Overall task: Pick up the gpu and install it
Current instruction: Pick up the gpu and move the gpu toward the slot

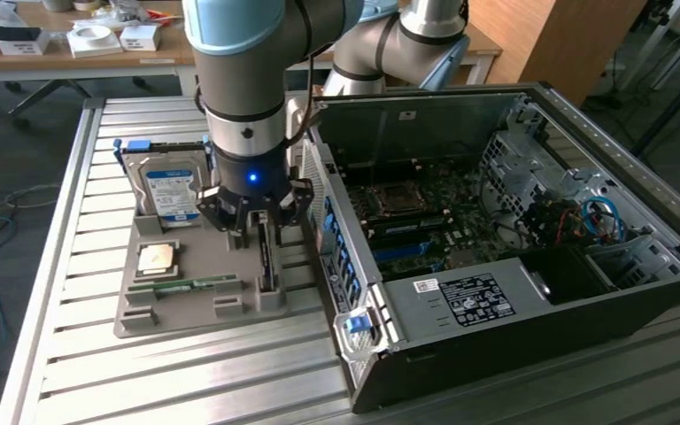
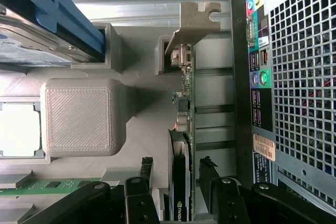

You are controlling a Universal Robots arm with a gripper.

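The gpu (image 1: 266, 266) stands on edge in a slot of the grey holder tray (image 1: 151, 314), a thin dark card next to the computer case. My gripper (image 1: 261, 232) hangs straight down over it. In the wrist view the gpu (image 2: 181, 187) runs edge-on, with its metal bracket (image 2: 194, 22) at the far end. My gripper (image 2: 177, 174) is open and straddles the card. One black fingertip (image 2: 146, 169) stands on one side of it and the other (image 2: 208, 169) on the opposite side, with a small gap on each side.
The tray also holds a silver blue-labelled hard drive (image 1: 173, 188), a processor chip (image 1: 157, 258) and a green memory stick (image 1: 187, 285). The open computer case (image 1: 529, 292) lies close on the exterior view's right, and its rear panel (image 2: 299, 103) is near my fingers.
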